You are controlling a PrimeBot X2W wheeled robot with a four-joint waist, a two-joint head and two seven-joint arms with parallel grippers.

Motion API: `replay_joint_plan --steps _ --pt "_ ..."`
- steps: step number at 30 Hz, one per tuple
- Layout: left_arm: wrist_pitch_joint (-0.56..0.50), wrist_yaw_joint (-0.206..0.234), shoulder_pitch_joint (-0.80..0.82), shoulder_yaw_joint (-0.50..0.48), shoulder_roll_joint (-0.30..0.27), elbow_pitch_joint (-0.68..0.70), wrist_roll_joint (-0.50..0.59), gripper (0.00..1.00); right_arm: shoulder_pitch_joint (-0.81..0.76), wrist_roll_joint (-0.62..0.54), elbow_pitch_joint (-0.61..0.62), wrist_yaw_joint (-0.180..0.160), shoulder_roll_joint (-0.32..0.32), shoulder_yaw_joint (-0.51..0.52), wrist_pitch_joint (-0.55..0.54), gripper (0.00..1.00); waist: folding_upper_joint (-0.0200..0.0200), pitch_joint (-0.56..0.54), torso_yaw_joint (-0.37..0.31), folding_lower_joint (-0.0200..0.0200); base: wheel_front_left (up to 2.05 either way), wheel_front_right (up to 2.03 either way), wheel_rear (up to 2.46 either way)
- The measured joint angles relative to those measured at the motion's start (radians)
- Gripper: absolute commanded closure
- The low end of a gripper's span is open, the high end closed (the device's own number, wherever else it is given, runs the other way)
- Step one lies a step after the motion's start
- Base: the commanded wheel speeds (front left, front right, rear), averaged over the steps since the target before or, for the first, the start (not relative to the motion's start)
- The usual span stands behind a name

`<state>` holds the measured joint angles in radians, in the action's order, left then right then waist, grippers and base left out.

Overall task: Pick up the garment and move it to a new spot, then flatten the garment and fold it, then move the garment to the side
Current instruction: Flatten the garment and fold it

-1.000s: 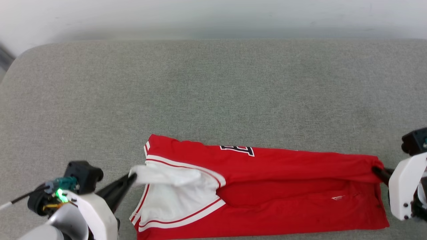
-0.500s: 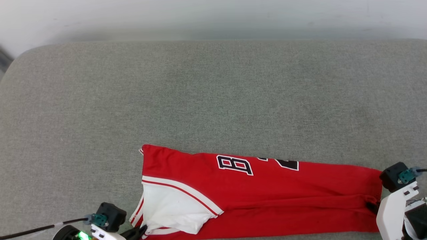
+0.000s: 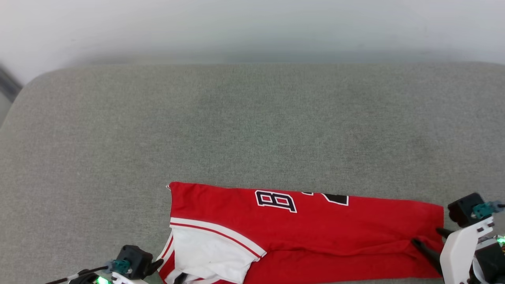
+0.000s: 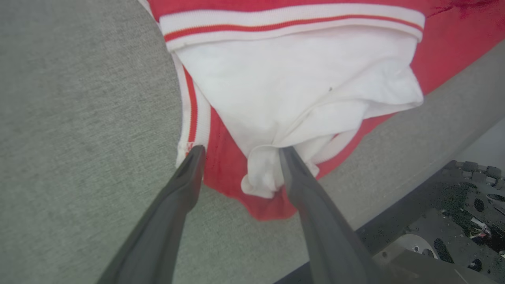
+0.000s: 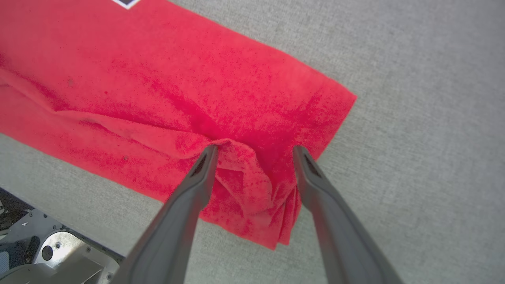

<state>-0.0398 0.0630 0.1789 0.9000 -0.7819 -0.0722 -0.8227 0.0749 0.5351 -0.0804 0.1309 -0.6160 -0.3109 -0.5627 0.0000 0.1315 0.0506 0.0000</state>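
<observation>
**A:** Where is the garment?

**B:** The garment [image 3: 315, 236] lies on the grey fabric worktop [image 3: 252, 118], close along its near edge. It is folded into a long band running left to right. The white sleeve [image 4: 300, 79] is at the left end and the plain red hem at the right.

**A:** And the left gripper?

**B:** The left gripper [image 4: 241, 152] sits at the band's near left corner with its fingers spread. A bunched fold of the sleeve lies between them and touches one finger. The other fingertip rests by the striped trim [image 4: 193, 114]. It pinches nothing.

**A:** The right one?

**B:** The right gripper [image 5: 255, 150] is at the right end, by the near corner, and its fingers are spread as well. Both tips are down on the red cloth, with a puckered ridge of fabric between them. The cloth there is not clamped.

**A:** Is the print visible?

**B:** Partly. The black-and-white print [image 3: 276, 200] faces up along the band's far edge, around the middle, and the fold cuts off its far side.
</observation>
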Motion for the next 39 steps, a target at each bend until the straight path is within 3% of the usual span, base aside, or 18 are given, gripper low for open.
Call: replay_joint_plan --steps 7,11,15,19,23,28,39 --pt "0.158 0.082 -0.048 -0.106 -0.012 0.074 -0.037 0.00 -0.055 0.032 0.075 0.000 0.040 0.096 0.014 0.00 0.0000 -0.058 -0.008 -0.0001 0.00 0.00 0.00" --pt "0.269 0.139 -0.075 -0.196 0.013 0.116 -0.062 0.00 -0.064 0.036 0.129 0.000 0.103 0.197 0.026 0.00 0.0000 -0.073 -0.011 0.0000 0.00 0.00 0.00" --pt "0.300 0.206 -0.114 -0.344 0.086 0.167 -0.028 0.00 -0.091 0.016 0.156 0.000 0.181 0.294 0.027 0.00 0.0000 -0.079 -0.010 0.0000 0.00 0.00 0.00" --pt "0.301 0.223 -0.175 -0.550 0.221 0.261 0.155 0.00 -0.124 -0.011 0.171 0.000 0.263 0.373 0.041 0.00 0.0000 -0.078 -0.002 0.0000 0.00 0.00 0.00" --pt "0.302 0.168 -0.259 -0.708 0.342 0.334 0.347 0.00 -0.147 -0.027 0.175 0.000 0.352 0.441 0.070 0.00 0.0000 -0.071 0.003 0.0000 0.00 0.00 0.00" --pt "0.303 0.067 -0.319 -0.765 0.416 0.356 0.566 0.00 -0.189 -0.036 0.172 0.000 0.447 0.523 0.096 0.00 0.0000 -0.064 0.015 0.0000 0.00 0.00 0.00" --pt "0.303 -0.074 -0.328 -0.857 0.549 0.334 0.675 0.00 -0.181 -0.111 0.058 0.000 0.489 0.614 0.065 0.00 0.0000 -0.019 0.043 0.0000 0.00 0.00 0.00"
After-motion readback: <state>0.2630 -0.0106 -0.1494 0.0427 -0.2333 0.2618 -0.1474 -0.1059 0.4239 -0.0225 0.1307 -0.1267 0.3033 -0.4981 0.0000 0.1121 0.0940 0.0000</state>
